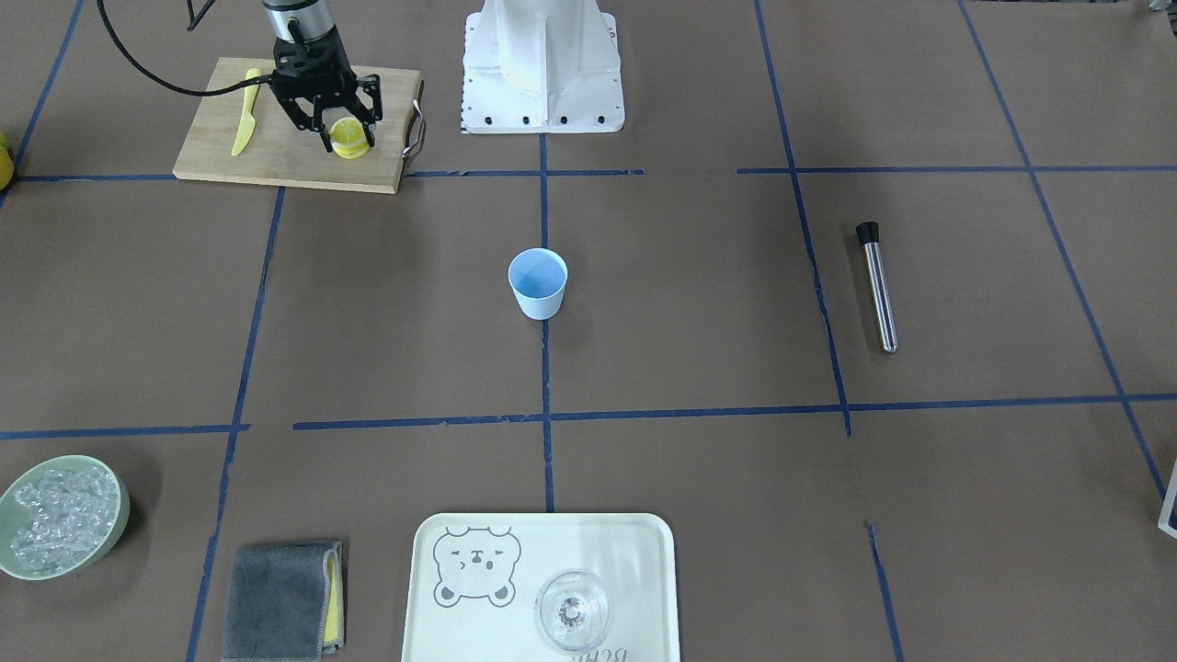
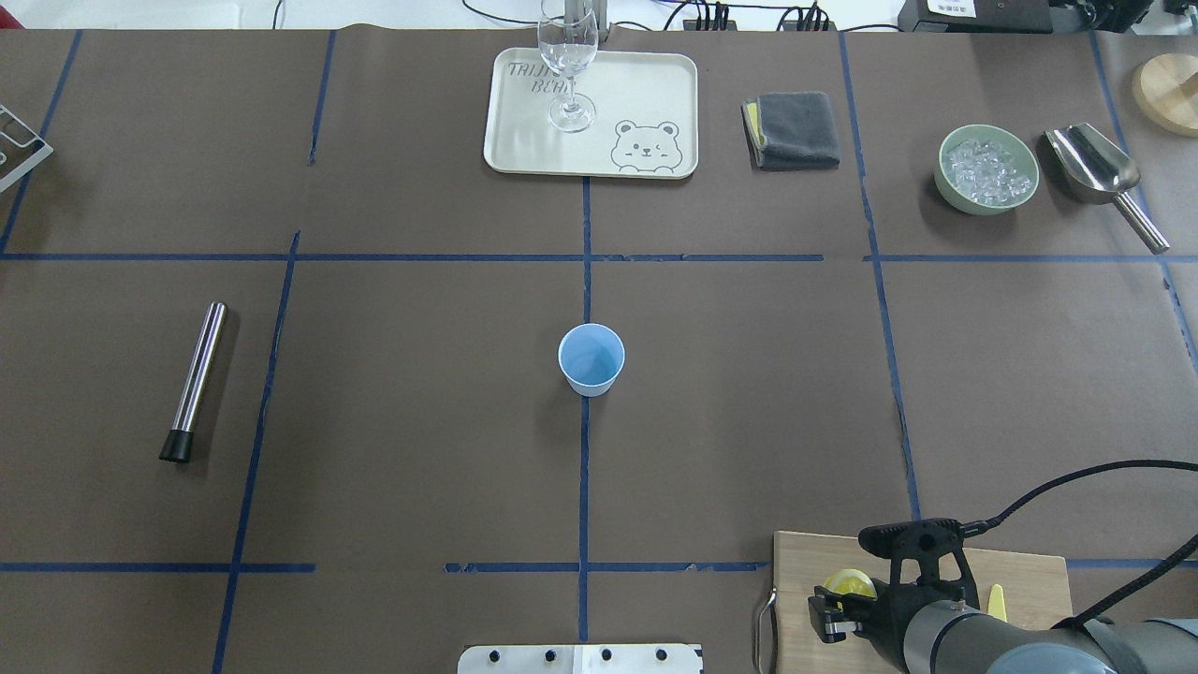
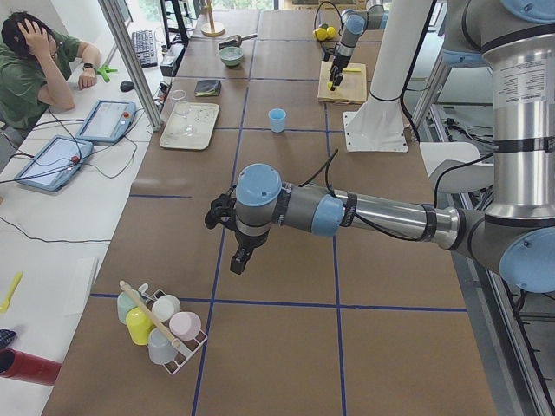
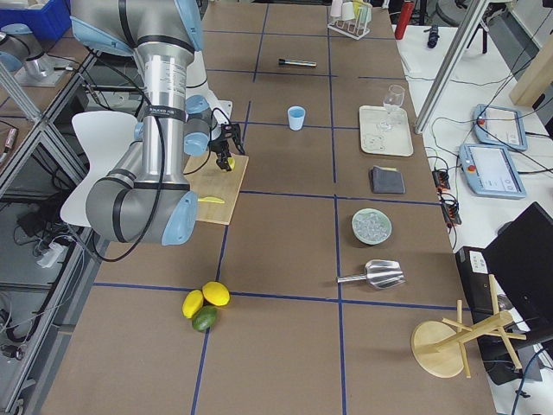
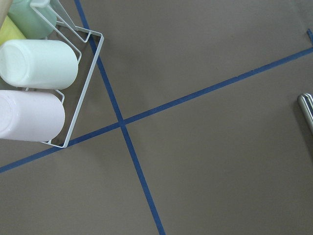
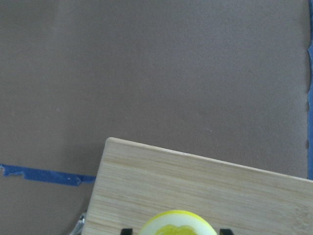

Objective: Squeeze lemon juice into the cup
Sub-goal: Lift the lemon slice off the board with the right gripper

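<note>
The pick-up step is being carried out. The small round cut lemon piece (image 1: 350,138), yellow-rinded, is being bracketed on the pale wooden cutting board (image 1: 276,152) by the black two-finger right gripper (image 1: 348,144). Its jaws are being held narrow, close against the rind on both sides, though whether it is being clamped cannot be told. The small light-blue plastic tumbler (image 1: 538,283) is being seen upright at the table's middle, well apart from the board. By judgement, a firm hold, a lift and a carry over the tumbler's mouth are being called for next. The left gripper (image 3: 239,258) is being held far off, and its opening cannot be told.

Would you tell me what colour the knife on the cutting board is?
The knife is pale yellow, clearest in the front-facing view.
</note>
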{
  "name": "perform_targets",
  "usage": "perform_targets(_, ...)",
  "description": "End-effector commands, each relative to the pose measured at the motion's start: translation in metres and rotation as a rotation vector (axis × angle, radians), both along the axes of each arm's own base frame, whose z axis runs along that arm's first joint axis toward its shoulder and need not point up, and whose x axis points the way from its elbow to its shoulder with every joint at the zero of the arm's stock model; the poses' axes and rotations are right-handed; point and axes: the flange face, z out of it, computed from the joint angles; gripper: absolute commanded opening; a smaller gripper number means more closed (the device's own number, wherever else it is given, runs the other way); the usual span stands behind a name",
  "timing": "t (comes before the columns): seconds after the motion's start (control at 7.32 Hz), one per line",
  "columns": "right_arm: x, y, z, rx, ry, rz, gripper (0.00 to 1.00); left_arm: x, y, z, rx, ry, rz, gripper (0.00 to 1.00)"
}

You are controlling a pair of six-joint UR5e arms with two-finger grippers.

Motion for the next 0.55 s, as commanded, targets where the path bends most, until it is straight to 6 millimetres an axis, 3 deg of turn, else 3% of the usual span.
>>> perform_targets(0.0,0.019,-0.008,-0.030,-0.006,0.003,0.014,0.00,0.000,0.001,0.001,-0.004,0.000,0.000,1.00)
perform_targets(0.14,0.029,-0.012,-0.046,-0.022,0.007,0.012,0.00,0.000,0.001,0.002,-0.005,0.000,0.000,1.00)
perform_targets(0.41,0.011,-0.038,-0.087,-0.089,0.004,0.015,0.00,0.000,0.002,0.003,-0.007,0.000,0.000,1.00)
